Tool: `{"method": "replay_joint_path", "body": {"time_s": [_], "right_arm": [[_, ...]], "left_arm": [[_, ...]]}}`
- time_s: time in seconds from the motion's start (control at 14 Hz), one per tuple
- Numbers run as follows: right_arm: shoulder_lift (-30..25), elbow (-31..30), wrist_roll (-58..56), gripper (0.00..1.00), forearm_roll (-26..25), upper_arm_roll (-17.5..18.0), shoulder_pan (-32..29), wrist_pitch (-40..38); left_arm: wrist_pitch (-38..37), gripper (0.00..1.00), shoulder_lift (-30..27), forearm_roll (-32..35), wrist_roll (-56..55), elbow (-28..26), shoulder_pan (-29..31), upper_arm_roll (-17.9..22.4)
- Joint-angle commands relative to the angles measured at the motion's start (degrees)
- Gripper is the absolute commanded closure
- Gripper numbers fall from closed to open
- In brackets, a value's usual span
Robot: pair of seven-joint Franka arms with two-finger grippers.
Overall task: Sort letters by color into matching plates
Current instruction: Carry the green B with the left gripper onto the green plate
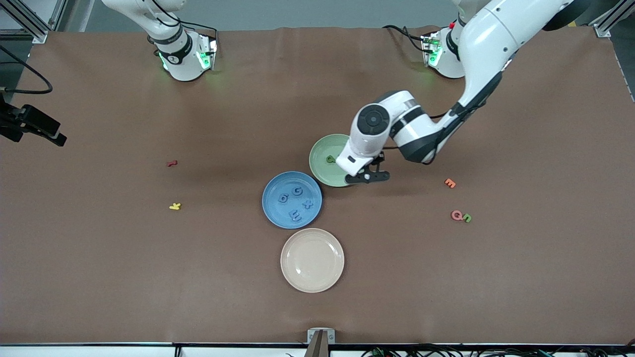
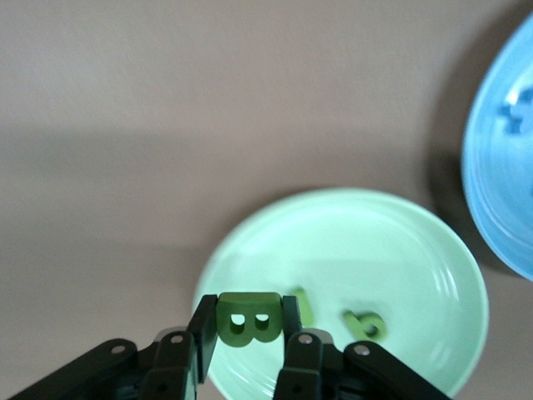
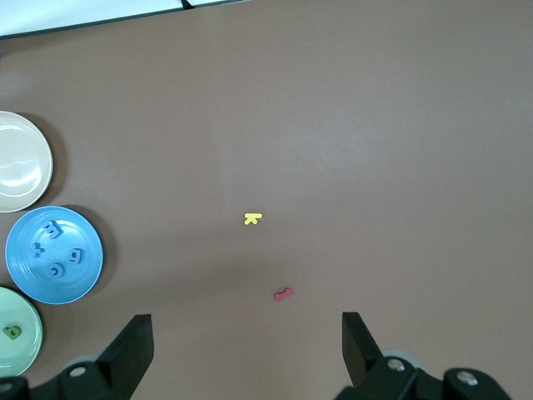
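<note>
My left gripper is shut on a green letter B, held between both fingers over the pale green plate. Two more green letters lie in that plate; the front view shows one. Beside it the blue plate holds several blue letters. Another green letter lies on the table toward the left arm's end. My right gripper hangs open and empty high over the table toward the right arm's end.
A cream-pink plate sits nearer the front camera than the blue one. Stray letters lie about: red and yellow toward the right arm's end, orange and pink toward the left arm's end.
</note>
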Motion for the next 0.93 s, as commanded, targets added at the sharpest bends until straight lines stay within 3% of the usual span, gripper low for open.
{"method": "replay_joint_path", "body": {"time_s": [0.0, 0.14, 0.21, 0.29, 0.43, 0.5, 0.86], "right_arm": [[0.11, 0.82, -0.09, 0.00, -0.82, 0.68, -0.78, -0.43], [0.11, 0.91, -0.09, 0.00, -0.91, 0.68, -0.78, -0.35], [0.11, 0.91, -0.09, 0.00, -1.08, 0.68, -0.78, -0.35], [0.11, 1.00, -0.09, 0.00, -1.17, 0.59, -0.78, -0.35], [0.11, 1.61, -0.18, 0.00, -1.26, 0.59, -0.87, -0.35], [0.11, 1.61, -0.27, 0.00, -1.26, 0.59, -0.87, -0.43], [0.11, 1.61, -0.53, 0.00, -1.17, 0.59, -0.78, -0.35]], "left_arm": [[0.31, 0.99, 1.20, -0.74, -6.43, 1.00, -3.76, 0.28], [0.31, 0.92, 1.38, -0.75, -10.03, 0.66, -5.18, 0.28], [0.31, 0.81, 1.90, -0.83, -11.61, 0.83, -6.40, 0.28], [0.31, 0.66, 1.99, -0.75, -12.67, 0.74, -6.85, 0.28], [0.40, 0.15, 2.08, -0.83, -14.78, 0.92, -8.25, 0.45], [0.40, 0.01, 2.08, -0.48, -15.32, 1.00, -8.26, 0.54], [-0.22, 0.00, 1.29, 0.22, -13.31, 3.37, -5.19, 1.51]]}}
